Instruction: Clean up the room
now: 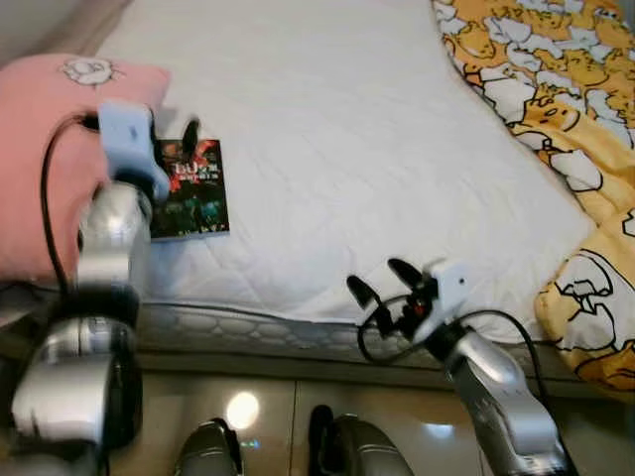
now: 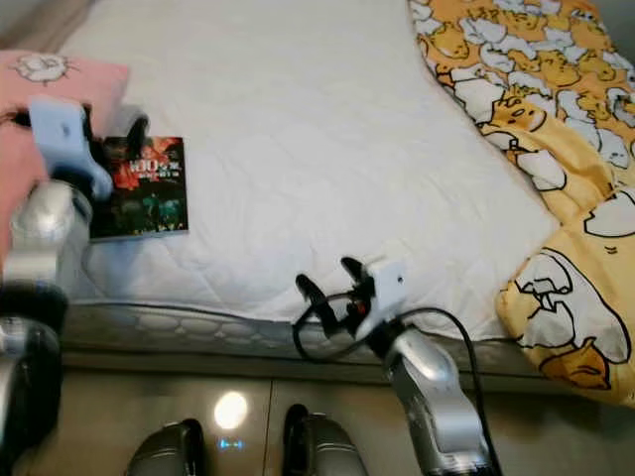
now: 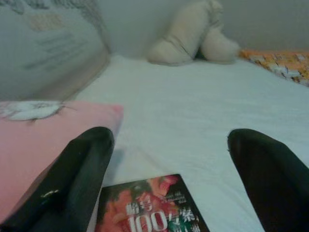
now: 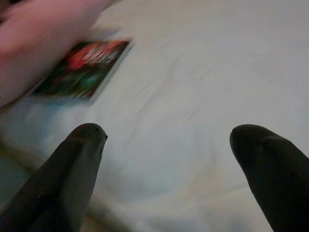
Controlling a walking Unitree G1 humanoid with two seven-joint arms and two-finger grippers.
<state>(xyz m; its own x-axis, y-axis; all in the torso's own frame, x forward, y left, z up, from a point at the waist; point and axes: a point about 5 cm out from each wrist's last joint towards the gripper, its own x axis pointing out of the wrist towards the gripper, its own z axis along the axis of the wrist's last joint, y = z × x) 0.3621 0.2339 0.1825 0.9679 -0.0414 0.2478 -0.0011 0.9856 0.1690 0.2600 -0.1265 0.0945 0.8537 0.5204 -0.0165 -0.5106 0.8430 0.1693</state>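
Note:
A dark book (image 1: 198, 193) with white lettering lies flat on the white mattress (image 1: 347, 129), near its front left corner and beside a pink pillow (image 1: 45, 149). My left gripper (image 3: 171, 164) hovers above the book's far end, open, its two black fingers (image 3: 82, 174) spread wider than the cover (image 3: 149, 208). My right gripper (image 1: 382, 281) is open too and holds nothing. It hangs at the bed's front edge, well to the right of the book (image 4: 84, 67).
A yellow blanket (image 1: 556, 99) with duck prints covers the bed's right side and drapes over the front right corner. Cream cushions (image 3: 193, 34) lie at the far end of the bed by the wall. My feet (image 1: 347, 446) stand on glossy floor close to the bed frame.

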